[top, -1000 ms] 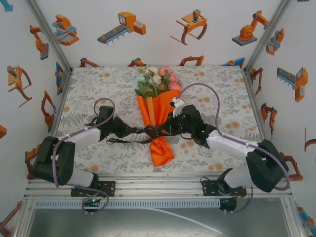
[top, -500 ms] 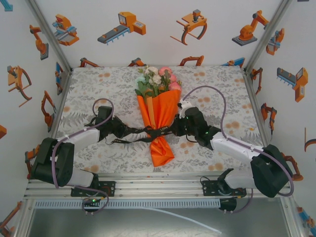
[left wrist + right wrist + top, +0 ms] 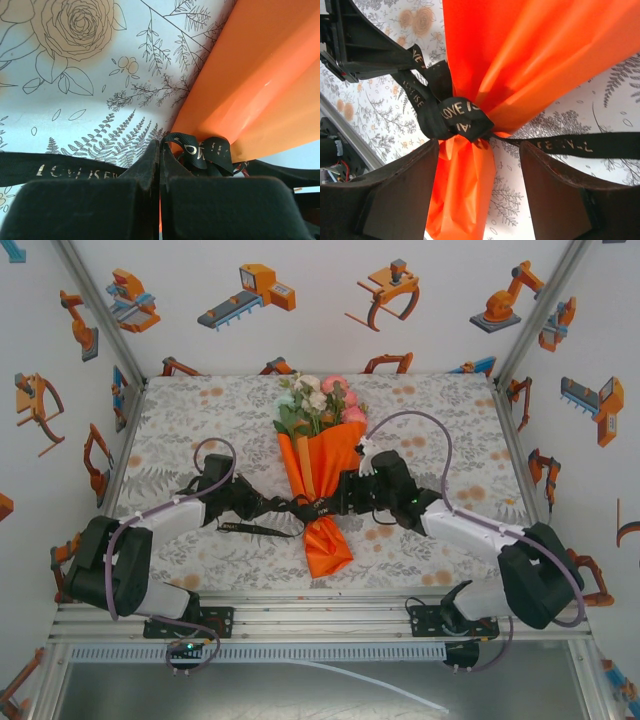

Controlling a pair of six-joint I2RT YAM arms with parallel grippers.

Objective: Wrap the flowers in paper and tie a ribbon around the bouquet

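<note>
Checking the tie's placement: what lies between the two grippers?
In the top view, the narrow waist of the bouquet, with the ribbon knotted round it, lies between the left gripper and the right gripper.

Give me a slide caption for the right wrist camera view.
Open right gripper facing the knotted black ribbon cinched around the orange paper.

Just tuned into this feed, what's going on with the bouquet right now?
The bouquet lies on the floral tablecloth, blooms at the far end. The black ribbon is knotted around the narrow waist of the orange paper. The left gripper is shut on one ribbon end beside the knot. The right gripper is open, its fingers on either side of the knot, holding nothing. The other ribbon end trails loose over the cloth. The tie looks close to done.
</note>
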